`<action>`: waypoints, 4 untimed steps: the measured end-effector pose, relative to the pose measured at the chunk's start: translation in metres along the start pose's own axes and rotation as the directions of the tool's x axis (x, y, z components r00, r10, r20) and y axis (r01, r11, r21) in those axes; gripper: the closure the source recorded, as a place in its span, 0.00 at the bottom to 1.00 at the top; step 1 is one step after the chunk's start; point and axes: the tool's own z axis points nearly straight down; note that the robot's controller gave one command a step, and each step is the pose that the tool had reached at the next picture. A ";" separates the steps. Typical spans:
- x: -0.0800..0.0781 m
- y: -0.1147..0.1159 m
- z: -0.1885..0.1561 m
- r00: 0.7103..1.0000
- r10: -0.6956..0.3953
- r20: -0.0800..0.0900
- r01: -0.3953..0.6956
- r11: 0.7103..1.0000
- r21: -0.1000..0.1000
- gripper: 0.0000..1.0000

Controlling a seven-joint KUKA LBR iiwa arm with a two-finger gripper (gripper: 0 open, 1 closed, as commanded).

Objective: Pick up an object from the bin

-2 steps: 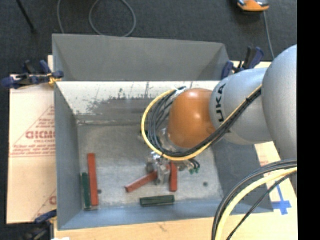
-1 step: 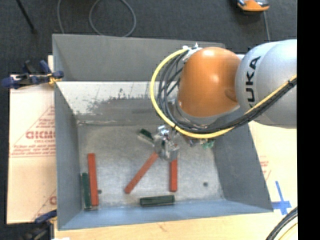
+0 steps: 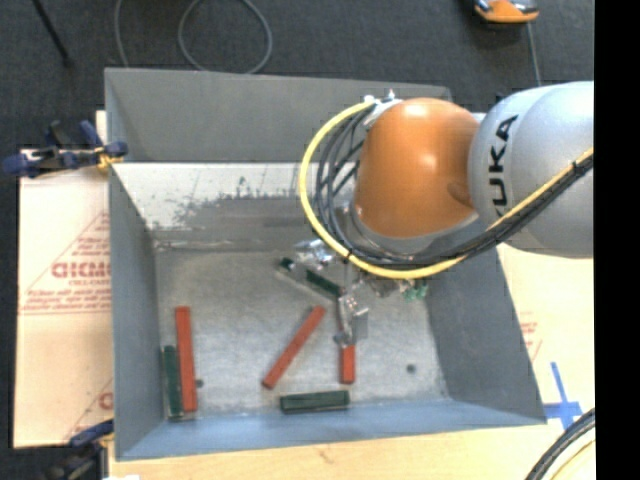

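My gripper (image 3: 335, 280) hangs low over the middle of the bin, under the arm's orange cover. Its two metal fingers (image 3: 350, 306) stand apart, so it is open. A short dark green stick (image 3: 308, 275) lies slanted between them, its right end hidden under the gripper. Just below the lower finger lies a short red stick (image 3: 347, 362), pointing toward the front wall. A longer red stick (image 3: 295, 346) lies diagonally to the left of that one, its upper end close to the gripper.
Another dark green stick (image 3: 314, 401) lies flat along the front wall. By the left wall a red stick (image 3: 183, 356) and a green stick (image 3: 172, 380) lie side by side. The arm covers the bin's right rear part.
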 end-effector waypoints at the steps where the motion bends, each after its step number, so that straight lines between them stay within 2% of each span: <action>1: 0.008 0.017 0.058 0.798 -0.603 -0.002 0.603 0.798 -0.003 0.00; 2: 0.020 -0.015 0.140 0.732 -0.681 -0.003 0.681 0.732 -0.006 0.00; 3: 0.016 -0.017 0.133 0.734 -0.679 -0.001 0.679 0.734 0.003 1.00; 4: -0.054 -0.060 -0.127 0.688 -0.726 0.004 0.726 0.688 0.009 1.00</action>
